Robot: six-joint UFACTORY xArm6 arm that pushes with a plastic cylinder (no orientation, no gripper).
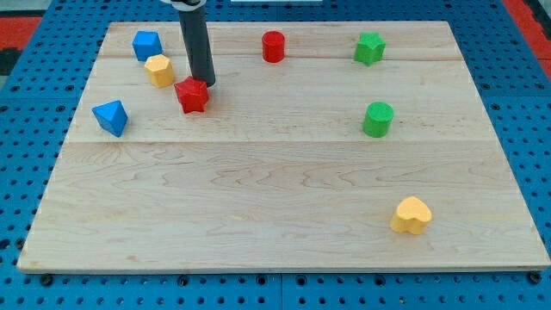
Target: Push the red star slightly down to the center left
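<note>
All we show of ourselves is a straight, dark grey rod, round in section, plain and smooth, with a faint lighter sheen along one side. Its top carries a slightly wider light grey collar, cut off by the frame. My tip (205, 83) ends blunt and flat.

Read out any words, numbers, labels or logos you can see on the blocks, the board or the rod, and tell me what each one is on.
There are none. The wooden board shows only bare wood grain. The red star, the other coloured blocks and my tip, which sits at the star's upper right edge, are plain. The blue pegboard around the board carries only holes.
</note>
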